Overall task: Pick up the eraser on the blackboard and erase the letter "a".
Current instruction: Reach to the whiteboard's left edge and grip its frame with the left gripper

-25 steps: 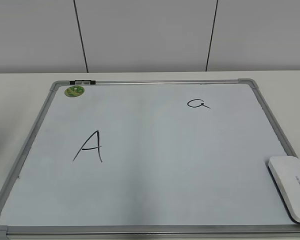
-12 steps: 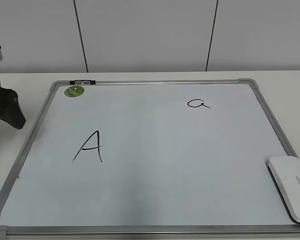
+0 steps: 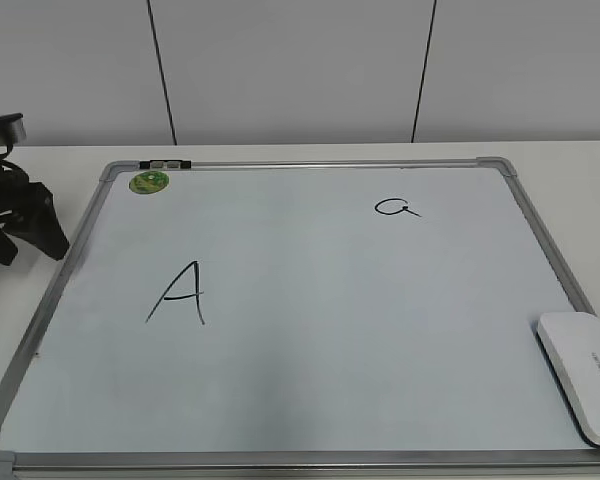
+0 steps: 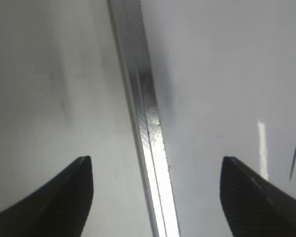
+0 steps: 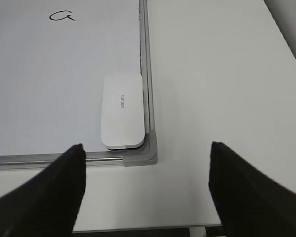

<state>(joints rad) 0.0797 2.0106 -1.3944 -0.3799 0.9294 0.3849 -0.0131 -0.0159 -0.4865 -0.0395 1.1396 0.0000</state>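
Item: the left gripper [image 3: 25, 235] has newly entered beside the blackboard [image 3: 70, 262], jaws wide, empty. Right gripper [image 5: 143, 190]: wide, empty, above the eraser [image 5: 121, 110], untouched in the near right corner. The letter "a" [image 3: 396, 208] we find intact; pickup pending.

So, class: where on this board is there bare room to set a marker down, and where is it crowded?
Bare room: the wide middle of the blackboard, between the capital A and the eraser, below the letter "a". Also the strip along the near frame. Crowded: the near right corner with the eraser, and the left edge, where the left gripper hovers open.
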